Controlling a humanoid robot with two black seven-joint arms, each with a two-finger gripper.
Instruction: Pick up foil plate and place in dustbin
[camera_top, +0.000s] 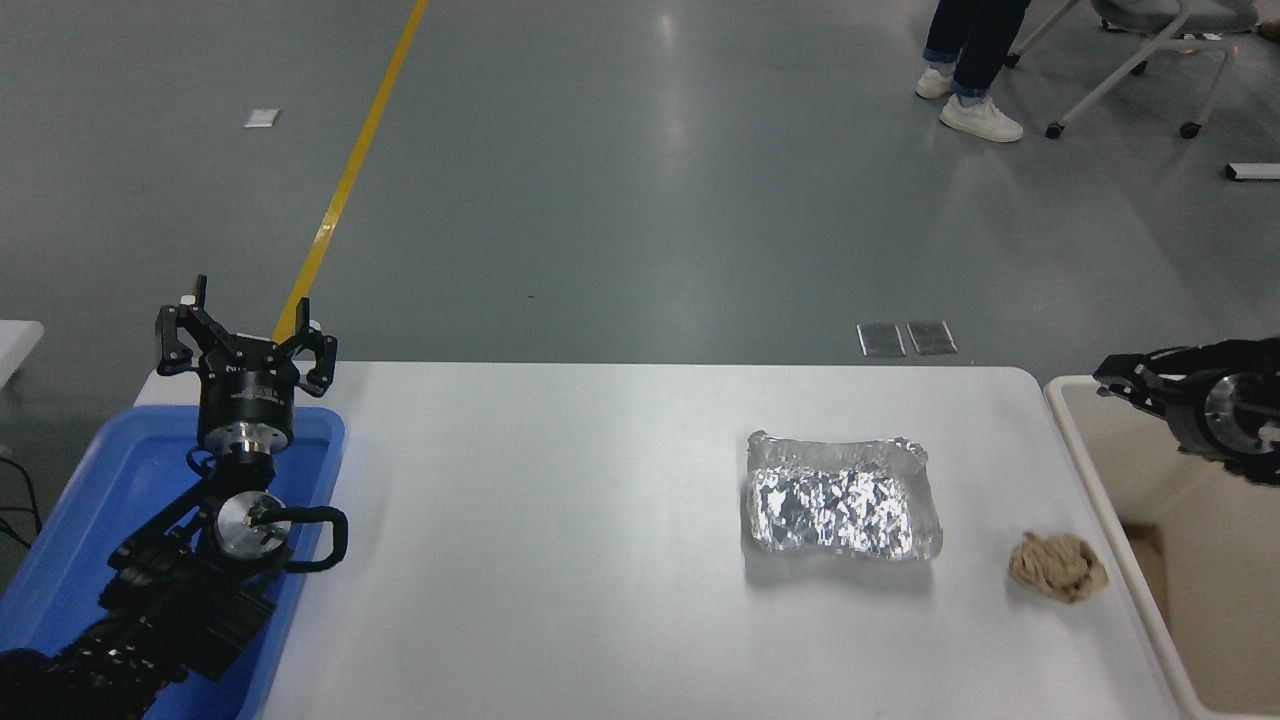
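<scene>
Hovering at three o'clock, my right gripper (1118, 378) sits above the far rim of the dustbin (1085, 470), pointing toward nine o'clock; its fingers are spread. The foil plate (838, 497) lies flat on the white table (560, 540), right of centre, well apart from my gripper. A crumpled paper ball (1057, 566) rests between the plate and the dustbin, touching neither. At nine o'clock my left gripper (243, 335) points level toward the far side over a blue tray (90, 500), fingers spread wide, holding nothing.
</scene>
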